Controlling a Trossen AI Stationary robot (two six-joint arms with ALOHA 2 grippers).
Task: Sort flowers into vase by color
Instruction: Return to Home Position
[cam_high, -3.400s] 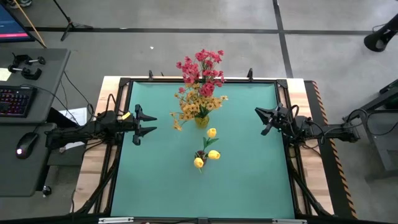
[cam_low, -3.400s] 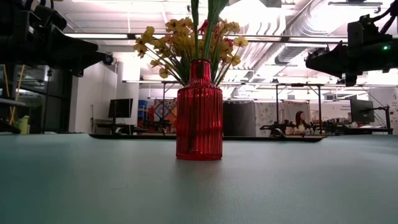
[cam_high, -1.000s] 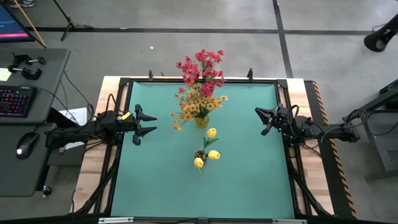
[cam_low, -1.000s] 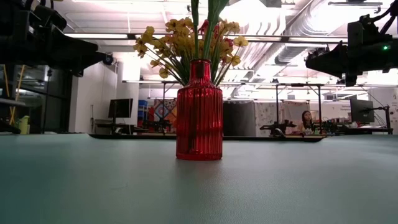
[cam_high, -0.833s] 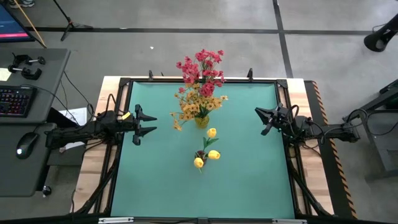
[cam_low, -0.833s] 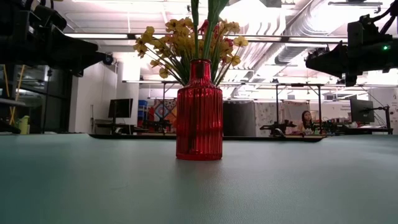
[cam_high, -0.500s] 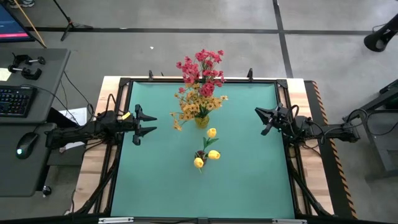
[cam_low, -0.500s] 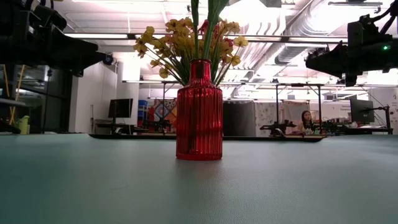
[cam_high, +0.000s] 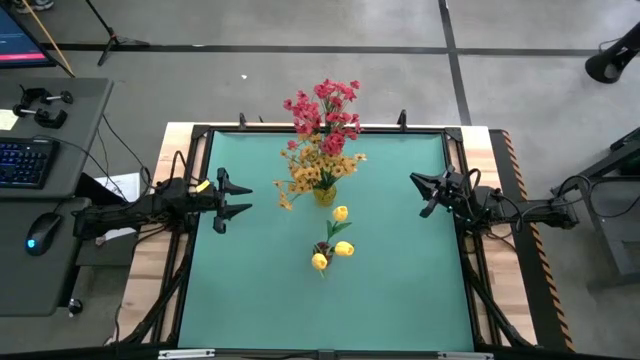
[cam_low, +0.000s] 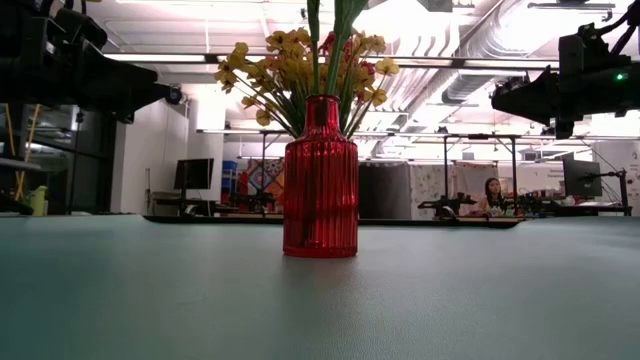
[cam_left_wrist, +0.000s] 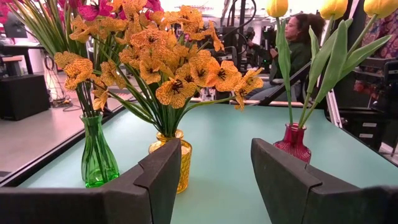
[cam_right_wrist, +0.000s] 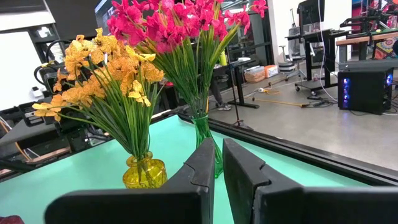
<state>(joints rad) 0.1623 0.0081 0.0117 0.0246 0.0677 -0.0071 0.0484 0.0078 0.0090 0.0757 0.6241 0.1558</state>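
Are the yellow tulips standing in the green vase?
No, the yellow tulips stand in the red vase, their green stems going down into it.

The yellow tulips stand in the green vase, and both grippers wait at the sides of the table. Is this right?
The vase is wrong: the left wrist view shows the yellow tulips in the red vase, not the green vase. The left gripper and right gripper do wait at the sides of the table.
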